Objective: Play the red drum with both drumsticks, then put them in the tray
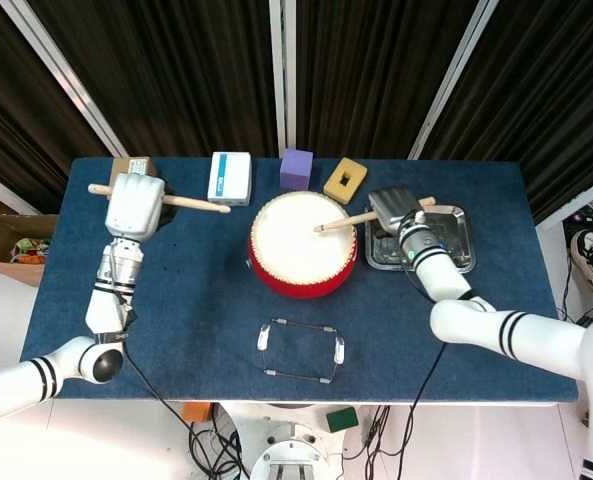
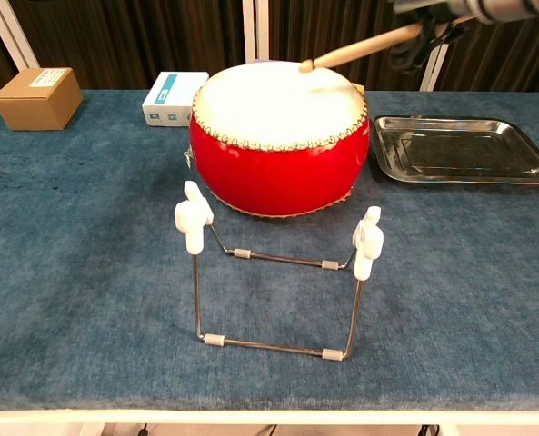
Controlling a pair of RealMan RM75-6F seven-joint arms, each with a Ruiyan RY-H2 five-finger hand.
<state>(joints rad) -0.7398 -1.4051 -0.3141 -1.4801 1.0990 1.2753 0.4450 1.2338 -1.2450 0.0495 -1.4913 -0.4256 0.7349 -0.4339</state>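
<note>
A: Red drum [image 1: 303, 243], location? Sticks?

B: Table centre. Right hand [image 1: 396, 208] grips its drumstick [image 1: 348, 220], tip over the skin. Left hand [image 1: 136, 203] grips the other drumstick [image 1: 191, 204], raised well left of the drum, shaft pointing toward it. Tray [image 1: 458, 250] under the right hand.

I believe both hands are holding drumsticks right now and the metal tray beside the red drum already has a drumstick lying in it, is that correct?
Not quite: the tray is empty, as the chest view shows. Both drumsticks are in the hands: the left hand grips one drumstick away from the red drum, and the right hand holds the other drumstick over the drumhead.
</note>
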